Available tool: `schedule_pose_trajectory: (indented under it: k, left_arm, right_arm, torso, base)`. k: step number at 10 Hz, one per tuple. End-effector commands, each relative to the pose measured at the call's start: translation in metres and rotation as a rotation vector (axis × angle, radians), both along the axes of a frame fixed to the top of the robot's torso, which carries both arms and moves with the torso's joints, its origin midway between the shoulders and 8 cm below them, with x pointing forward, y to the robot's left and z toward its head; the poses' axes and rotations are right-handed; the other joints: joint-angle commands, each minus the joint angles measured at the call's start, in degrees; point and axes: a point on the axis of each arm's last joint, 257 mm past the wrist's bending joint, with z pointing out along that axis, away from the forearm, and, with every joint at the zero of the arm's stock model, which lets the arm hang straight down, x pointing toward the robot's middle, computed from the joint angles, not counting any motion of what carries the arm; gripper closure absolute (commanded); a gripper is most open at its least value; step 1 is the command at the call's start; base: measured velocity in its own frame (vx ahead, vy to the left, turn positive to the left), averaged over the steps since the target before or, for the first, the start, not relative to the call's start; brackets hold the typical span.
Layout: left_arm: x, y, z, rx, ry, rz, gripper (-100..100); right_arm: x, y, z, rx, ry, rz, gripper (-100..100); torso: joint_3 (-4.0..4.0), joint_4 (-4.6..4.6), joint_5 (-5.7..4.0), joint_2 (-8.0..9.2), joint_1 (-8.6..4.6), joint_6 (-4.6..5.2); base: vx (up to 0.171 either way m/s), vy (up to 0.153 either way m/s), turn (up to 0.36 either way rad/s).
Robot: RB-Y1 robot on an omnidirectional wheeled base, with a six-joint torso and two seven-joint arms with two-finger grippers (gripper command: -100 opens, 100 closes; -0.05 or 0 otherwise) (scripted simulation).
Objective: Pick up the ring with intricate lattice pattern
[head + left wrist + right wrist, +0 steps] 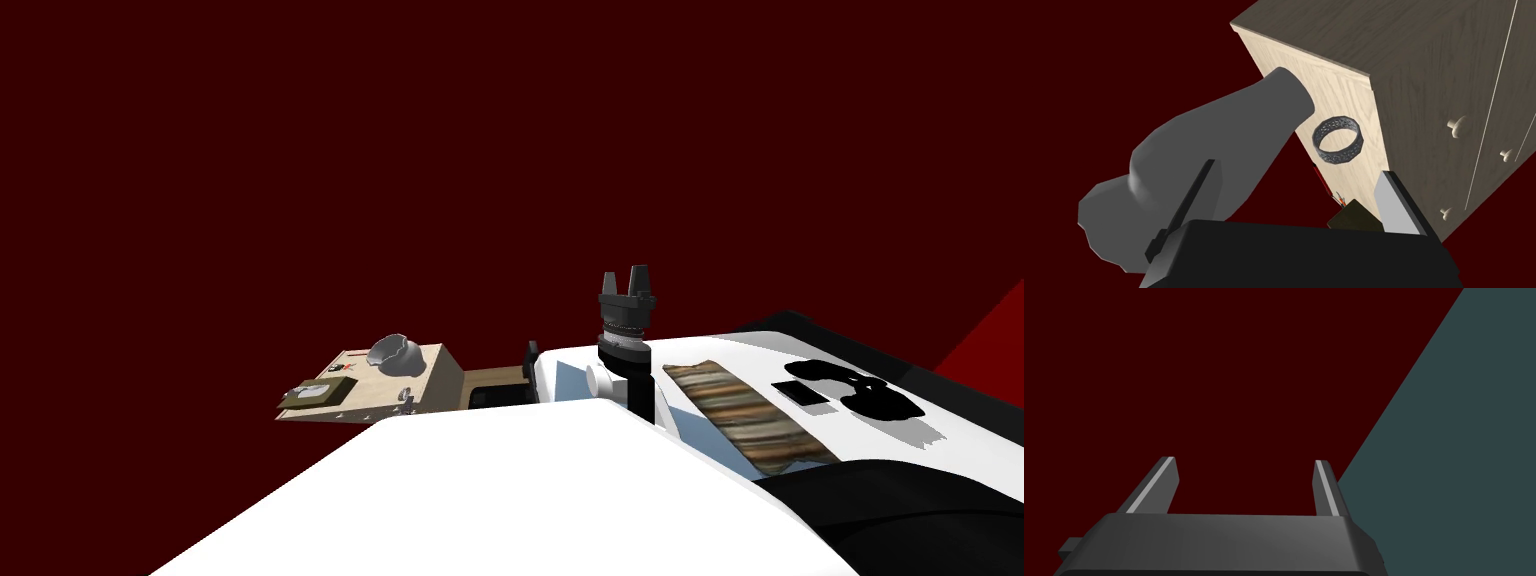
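Ring, a dark grey openwork lattice band (pixel 1337 140), lies flat on the light wooden cabinet top (pixel 1344 90), near a large grey flared object (pixel 1214 150). We judge it light, stiff and slippery, so we pinch across its outer wall. The left gripper (pixel 1298 167) has its jaws apart, as does the right gripper (pixel 1245 460).

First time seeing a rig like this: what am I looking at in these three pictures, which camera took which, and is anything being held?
It is a two-armed robot, and each arm ends in a two-fingered tool. The head view looks steeply down. In it the right tool stands upright, open and empty. The left wrist view looks along the left tool, also open and empty, close to a light wooden chest of drawers. On its top lie the dark grey lattice-patterned ring, a bulky grey nozzle-shaped object, perhaps a hair dryer, and a dark olive flat object. The right wrist view looks along the right tool. Nothing is held.
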Motion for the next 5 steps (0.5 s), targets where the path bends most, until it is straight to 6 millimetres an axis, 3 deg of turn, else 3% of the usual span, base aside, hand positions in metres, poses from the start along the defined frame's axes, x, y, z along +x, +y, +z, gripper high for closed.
schedule_pose_trajectory:
  k: [1,5]
  left_arm:
    - [-0.012,0.006,-0.010,0.020,0.038,-0.008,-100]
    - [-0.036,0.016,-0.029,0.064,0.117,-0.030,-100]
  right_arm:
    - [0.000,0.000,0.000,0.000,0.000,0.000,0]
    - [0.000,0.000,0.000,0.000,0.000,0.000,0]
  torso:
    - [0.00,0.00,0.00,0.00,0.00,0.00]
    - [-0.03,-0.01,0.01,-0.06,0.06,0.00]
  base:
    - [0.034,0.027,0.034]
    - [0.052,0.038,0.024]
